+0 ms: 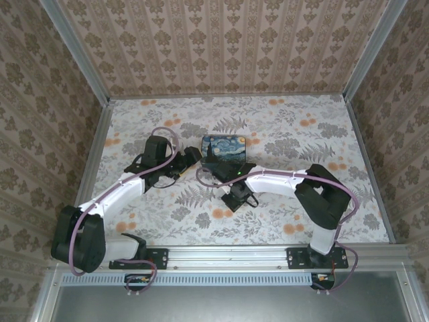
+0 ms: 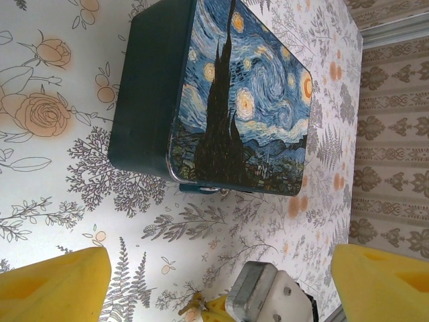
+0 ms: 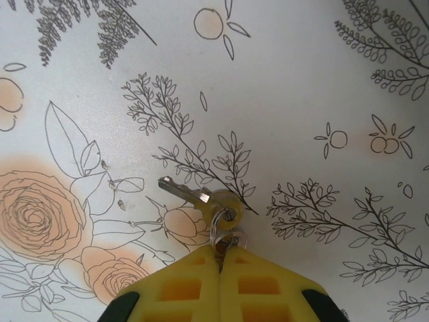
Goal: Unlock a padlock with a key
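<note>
A brass key [image 3: 194, 196] lies flat on the floral table, its ring [image 3: 224, 227] leading into my right gripper [image 3: 220, 251]. The yellow fingers are shut tight on the ring, and the blade points left. From the left wrist view the same key [image 2: 187, 306] pokes out below the right gripper [image 2: 213, 310]. The padlock [image 2: 204, 189] is a tiny bluish-dark piece with a small loop. It sits at the near edge of the painted-print box [image 2: 248, 100]. My left gripper [image 2: 214, 272] hangs open, short of the box, with nothing between its fingers [image 2: 57, 285].
The blue-and-yellow print box [image 1: 224, 149] sits mid-table, just beyond both grippers [image 1: 193, 158] [image 1: 203, 176]. Patterned walls enclose the table on three sides, and a metal rail [image 1: 228, 255] runs along the near edge.
</note>
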### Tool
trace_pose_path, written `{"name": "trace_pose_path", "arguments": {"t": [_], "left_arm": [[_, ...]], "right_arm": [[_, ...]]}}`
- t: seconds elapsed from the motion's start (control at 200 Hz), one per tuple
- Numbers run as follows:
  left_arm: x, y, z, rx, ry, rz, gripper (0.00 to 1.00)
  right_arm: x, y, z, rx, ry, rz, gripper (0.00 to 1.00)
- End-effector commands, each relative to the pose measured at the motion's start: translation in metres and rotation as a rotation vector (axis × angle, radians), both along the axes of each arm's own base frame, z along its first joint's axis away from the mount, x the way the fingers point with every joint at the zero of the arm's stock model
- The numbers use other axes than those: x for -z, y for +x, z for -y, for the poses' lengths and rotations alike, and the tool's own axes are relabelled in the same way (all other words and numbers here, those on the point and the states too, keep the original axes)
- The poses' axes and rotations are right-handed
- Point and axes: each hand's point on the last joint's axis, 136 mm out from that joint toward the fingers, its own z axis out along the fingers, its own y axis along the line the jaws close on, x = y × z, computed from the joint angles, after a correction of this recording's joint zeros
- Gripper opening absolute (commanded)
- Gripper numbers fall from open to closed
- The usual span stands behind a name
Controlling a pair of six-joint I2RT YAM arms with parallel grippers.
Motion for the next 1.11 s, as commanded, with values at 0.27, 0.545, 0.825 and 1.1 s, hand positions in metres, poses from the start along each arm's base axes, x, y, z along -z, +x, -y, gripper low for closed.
{"name": "trace_pose_path", "arguments": {"t": [0.27, 0.545, 0.825, 1.1], "left_arm": [[0.007, -0.003, 0.003, 0.005, -0.009, -0.022, 0.87], [0.012, -0.006, 0.008, 0.019, -0.008, -0.033, 0.87], [0.013, -0.004, 0.01, 0.018, -0.008, -0.034, 0.87], [0.018, -0.015, 0.03, 0.052, -0.038, -0.06, 0.87]], "right_arm": [[-0.017, 0.0, -0.009, 0.107, 0.194, -0.029, 0.0], [-0.022, 0.001, -0.009, 0.125, 0.22, -0.029, 0.0], [-0.024, 0.0, -0.009, 0.128, 0.233, -0.029, 0.0], [-0.047, 0.004, -0.015, 0.164, 0.341, -0.04, 0.0]]}}
